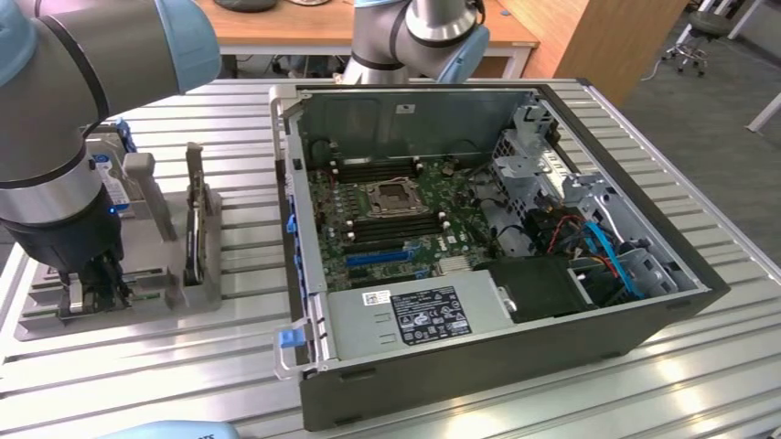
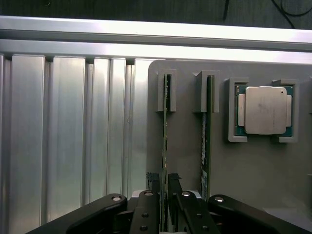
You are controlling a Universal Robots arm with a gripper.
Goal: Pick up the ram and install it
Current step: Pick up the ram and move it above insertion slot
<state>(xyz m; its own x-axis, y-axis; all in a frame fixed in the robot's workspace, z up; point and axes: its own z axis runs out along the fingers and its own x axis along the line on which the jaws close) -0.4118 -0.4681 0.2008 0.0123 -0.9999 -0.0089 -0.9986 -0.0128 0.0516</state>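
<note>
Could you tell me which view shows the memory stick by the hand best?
The wrist view: the memory stick stands edge-on in its holder, gripped by the hand. In the exterior view, the hand largely hides it.

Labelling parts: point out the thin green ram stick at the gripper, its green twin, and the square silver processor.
Ram stick (image 2: 165, 141): wrist view, mid edge.
Green twin (image 2: 206, 141): wrist view, mid edge.
Silver processor (image 2: 263, 110): wrist view, lid centre.
</note>
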